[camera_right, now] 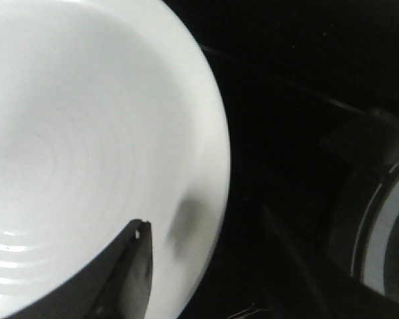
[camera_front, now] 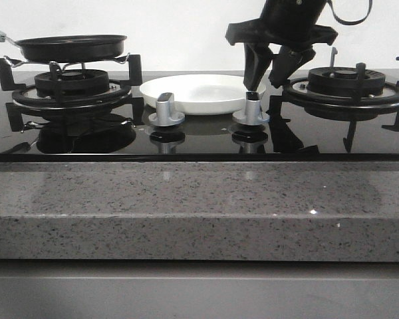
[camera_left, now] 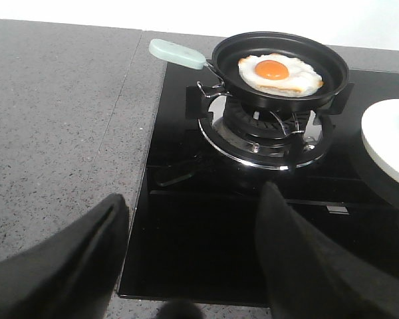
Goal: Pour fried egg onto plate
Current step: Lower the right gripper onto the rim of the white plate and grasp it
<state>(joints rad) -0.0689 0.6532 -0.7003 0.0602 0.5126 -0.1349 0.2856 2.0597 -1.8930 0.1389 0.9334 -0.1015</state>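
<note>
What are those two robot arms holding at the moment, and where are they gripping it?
Nothing. The left tool is open and empty, away from the frying pan. The right tool hangs open at the plate rim.

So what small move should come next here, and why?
Probably the left hand should reach toward the pan handle: its fingers are open and empty, the fried egg sits in the frying pan on the burner, and the plate is empty beside the right hand.
</note>
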